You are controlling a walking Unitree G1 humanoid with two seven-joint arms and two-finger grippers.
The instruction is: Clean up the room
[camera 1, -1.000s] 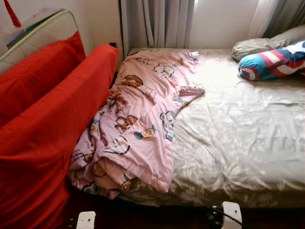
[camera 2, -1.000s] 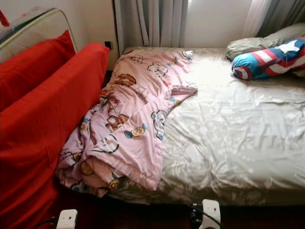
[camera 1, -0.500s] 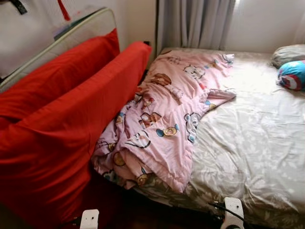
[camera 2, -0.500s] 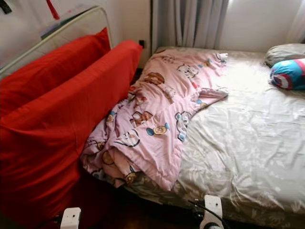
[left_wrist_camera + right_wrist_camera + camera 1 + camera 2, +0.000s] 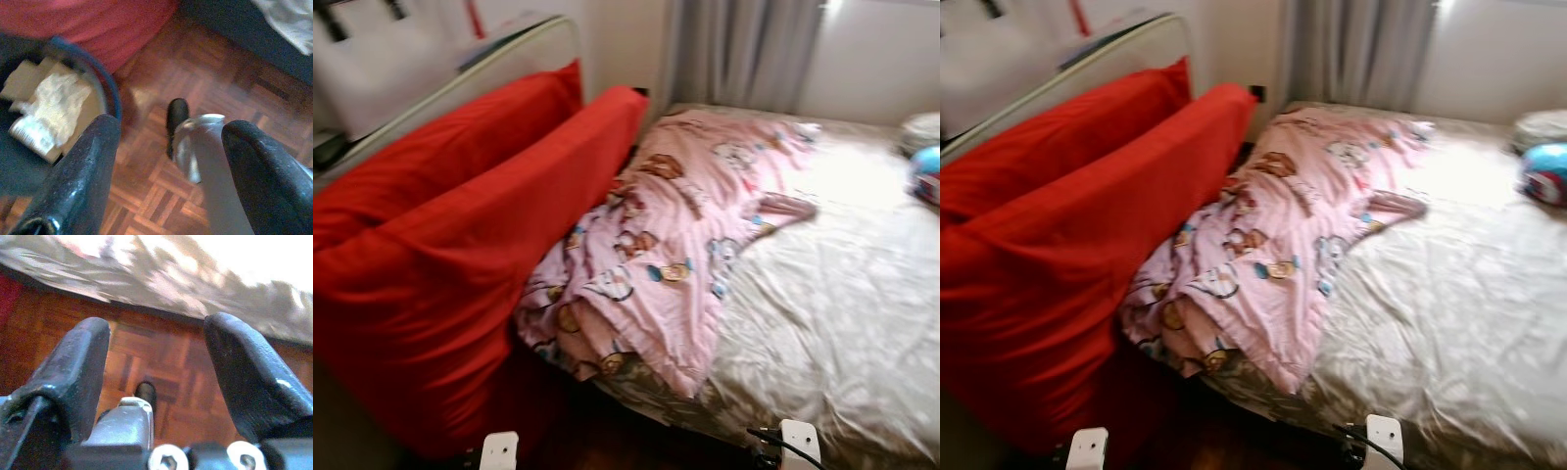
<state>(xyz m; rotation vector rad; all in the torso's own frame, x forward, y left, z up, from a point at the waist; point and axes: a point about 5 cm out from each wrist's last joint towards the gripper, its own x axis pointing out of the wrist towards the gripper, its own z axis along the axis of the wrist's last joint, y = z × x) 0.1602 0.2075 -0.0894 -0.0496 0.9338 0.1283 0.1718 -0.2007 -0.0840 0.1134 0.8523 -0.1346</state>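
Observation:
A pink cartoon-print quilt (image 5: 675, 245) lies crumpled along the left side of the bed (image 5: 842, 304), its lower end hanging over the bed's near corner. The bed has a shiny beige sheet. A blue patterned pillow (image 5: 928, 174) lies at the far right edge of the bed. Both arms hang low at my sides. My left gripper (image 5: 171, 127) is open above the parquet floor, beside a blue-rimmed bin (image 5: 110, 83) that holds crumpled paper and cardboard. My right gripper (image 5: 156, 325) is open over the floor near the bed's edge, holding nothing.
Large red cushions (image 5: 460, 245) lean against an upright quilted mattress on the left, close to the bed. Grey curtains (image 5: 744, 49) hang behind the bed. Dark parquet floor (image 5: 205, 73) runs between the cushions and the bed. My own leg (image 5: 195, 147) shows below the left gripper.
The camera has swung left and the picture is blurred: the bed and pillows have slid toward the right edge and more of the red cushions shows. Nothing on the bed has moved.

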